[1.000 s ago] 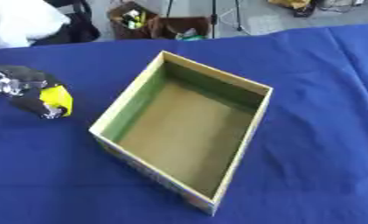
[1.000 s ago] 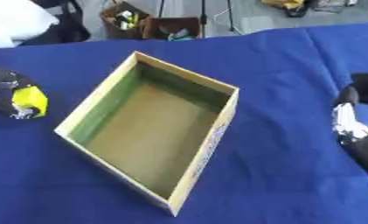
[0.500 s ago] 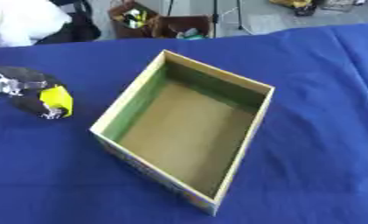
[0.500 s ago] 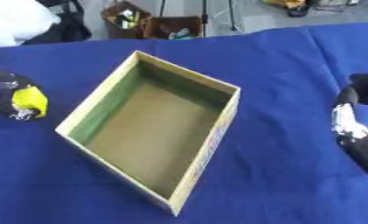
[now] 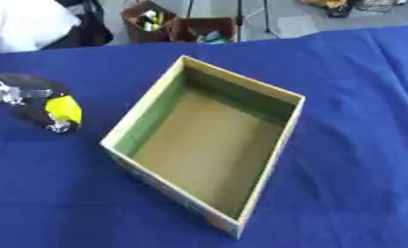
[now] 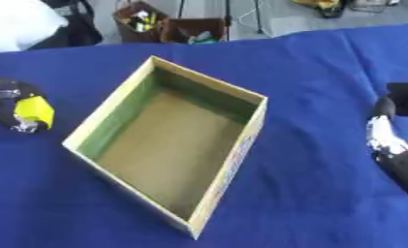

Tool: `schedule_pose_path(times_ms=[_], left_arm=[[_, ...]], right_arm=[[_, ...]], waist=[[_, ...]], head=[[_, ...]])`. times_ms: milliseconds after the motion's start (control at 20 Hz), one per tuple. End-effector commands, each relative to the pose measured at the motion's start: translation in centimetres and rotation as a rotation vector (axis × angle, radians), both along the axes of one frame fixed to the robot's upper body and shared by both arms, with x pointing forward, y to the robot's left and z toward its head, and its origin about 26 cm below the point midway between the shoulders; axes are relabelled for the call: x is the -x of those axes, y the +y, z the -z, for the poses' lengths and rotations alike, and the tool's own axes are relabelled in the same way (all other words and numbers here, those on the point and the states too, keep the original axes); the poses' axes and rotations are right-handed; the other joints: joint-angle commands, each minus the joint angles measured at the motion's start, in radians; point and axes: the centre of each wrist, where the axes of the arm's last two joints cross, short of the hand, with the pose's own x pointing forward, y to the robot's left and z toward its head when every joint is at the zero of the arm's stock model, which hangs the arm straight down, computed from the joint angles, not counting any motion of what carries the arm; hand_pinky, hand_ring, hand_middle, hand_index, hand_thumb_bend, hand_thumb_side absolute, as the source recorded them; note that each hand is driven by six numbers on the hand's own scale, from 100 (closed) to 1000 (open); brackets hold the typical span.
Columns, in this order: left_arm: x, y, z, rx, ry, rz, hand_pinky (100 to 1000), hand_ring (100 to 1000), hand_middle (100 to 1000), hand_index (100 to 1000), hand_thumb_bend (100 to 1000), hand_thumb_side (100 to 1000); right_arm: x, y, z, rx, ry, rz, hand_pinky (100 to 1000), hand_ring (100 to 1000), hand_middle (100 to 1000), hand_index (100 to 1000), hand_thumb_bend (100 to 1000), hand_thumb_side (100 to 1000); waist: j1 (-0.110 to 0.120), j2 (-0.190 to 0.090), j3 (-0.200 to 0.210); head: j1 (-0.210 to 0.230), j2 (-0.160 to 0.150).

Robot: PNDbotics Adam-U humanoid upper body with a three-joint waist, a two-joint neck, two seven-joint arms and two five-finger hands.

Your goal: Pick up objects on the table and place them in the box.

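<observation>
An open cardboard box (image 5: 285,145) with green inner walls and a brown floor stands askew in the middle of the blue table; nothing lies inside it. To its left, near the table's left edge, my left hand (image 5: 20,94), black with silver parts, has its fingers curled round a small yellow object (image 5: 64,109) just above the cloth. My right hand (image 6: 392,145) shows only in the right eye view, at the right edge. It hovers above the cloth, stretched out and relaxed, well away from the box and holding nothing.
The blue cloth (image 5: 351,87) covers the whole table. Beyond the far edge stand brown boxes of clutter (image 5: 148,22) on the floor, and a white-clad figure (image 5: 24,24) shows at the upper left.
</observation>
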Motion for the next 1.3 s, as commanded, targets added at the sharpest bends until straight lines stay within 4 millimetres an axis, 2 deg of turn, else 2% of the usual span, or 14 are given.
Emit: schedule_pose_path(times_ms=[50, 300, 700, 850, 950, 1000, 1050, 1200, 1300], left_arm=[[0.9, 1.3, -2.3, -0.045, -0.062, -0.044, 714, 855, 1000, 1000, 609, 777], [1.2, 1.7, -2.6, -0.067, -0.069, -0.054, 701, 833, 1000, 1000, 481, 712], [0.9, 1.5, -2.1, -0.038, -0.055, -0.023, 669, 798, 985, 1000, 438, 705], [0.8, 1.2, -2.0, -0.028, -0.082, 0.001, 579, 698, 778, 983, 337, 656], [0.8, 1.1, -2.0, -0.019, -0.117, 0.017, 558, 678, 747, 949, 328, 661], [0.7, 1.0, -2.0, -0.015, -0.138, 0.027, 516, 645, 698, 893, 317, 658], [0.7, 0.9, -2.0, -0.01, -0.16, 0.037, 491, 629, 678, 885, 331, 670], [0.6, 0.7, -1.8, -0.006, -0.216, 0.058, 428, 573, 589, 805, 309, 641], [0.6, 0.7, -1.8, -0.016, -0.245, 0.062, 355, 512, 516, 717, 297, 618]], right_arm=[[0.2, -0.1, -0.6, 0.023, -0.019, 0.001, 707, 658, 599, 735, 100, 444], [0.3, -0.2, -0.5, 0.023, -0.016, 0.004, 708, 656, 598, 734, 100, 443], [0.3, -0.1, -0.4, 0.012, -0.014, 0.003, 709, 655, 597, 734, 100, 441], [0.3, -0.1, -0.4, 0.009, -0.013, 0.002, 710, 655, 596, 734, 100, 442], [0.3, -0.1, -0.4, 0.008, -0.012, 0.002, 710, 655, 596, 734, 100, 442], [0.3, -0.1, -0.3, 0.007, -0.01, 0.003, 711, 656, 597, 734, 100, 441], [0.3, -0.1, -0.3, 0.006, -0.008, 0.002, 712, 656, 597, 734, 100, 441], [0.3, -0.1, -0.3, 0.007, -0.006, -0.001, 712, 656, 597, 735, 100, 442], [0.3, -0.1, -0.3, 0.006, -0.007, -0.001, 713, 657, 598, 735, 100, 442]], waist=[[0.0, -0.021, 0.002], [0.002, -0.021, 0.005], [0.003, -0.018, 0.003], [0.002, -0.015, 0.0], [0.001, -0.013, 0.0], [0.001, -0.012, 0.0], [0.002, -0.011, 0.0], [0.003, -0.008, 0.0], [0.003, -0.008, -0.001]], head=[[0.0, -0.007], [-0.004, -0.004], [-0.004, -0.009], [-0.004, -0.01], [-0.004, -0.009], [-0.004, -0.008], [-0.004, -0.008], [-0.004, -0.009], [-0.005, -0.008]])
